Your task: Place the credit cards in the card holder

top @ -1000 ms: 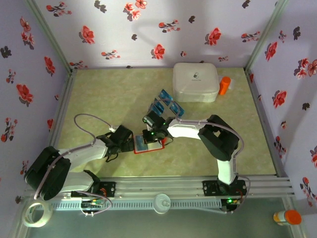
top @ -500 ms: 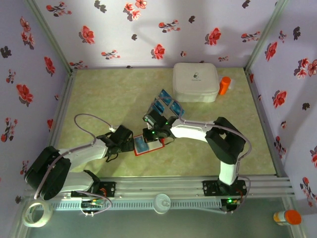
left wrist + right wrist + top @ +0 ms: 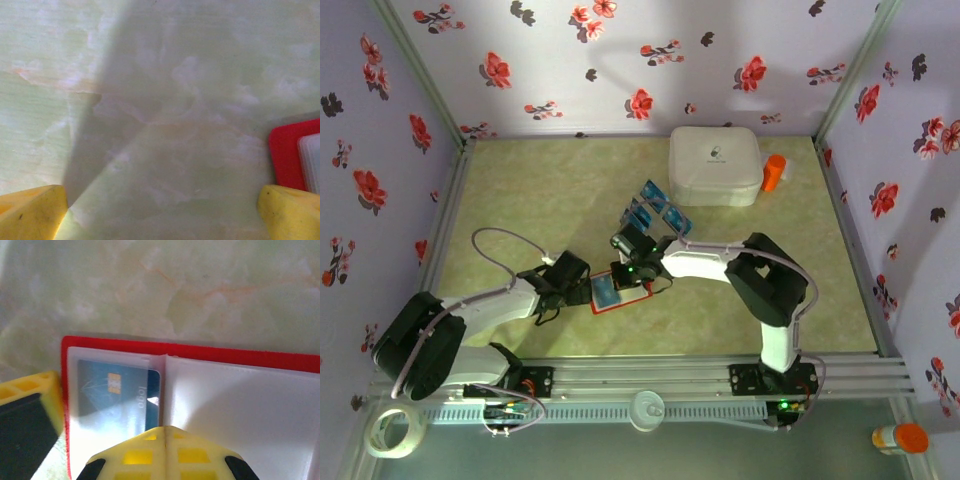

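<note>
We read the card holder as lying open & flat on the table near the two grippers. Its clear pockets face the right wrist cam, w/ one blue card in the left pocket. A darker strip at that card's inner end may sit outside the film; hard to tell. The right gripper has its jaws pressed together, tip over the card's lower corner, and we see nothing pinched between them. The left gripper is spread wide over bare table, empty, one finger just beside the holder's corner. The loose credit cards lie fanned & overlapping between the holder and the white box. Our take on handling: the cards are thin, stiff, v. light & slick, so a flat pick off the table is hard. We'd take one at a time by a raised short end of the fan. The holder is light & floppy and prob. slides when pushed. So we'd pin its outer edge w/ the left gripper and feed each card edge-first into a pocket mouth, gently, b/c the film looks flimsy.
</note>
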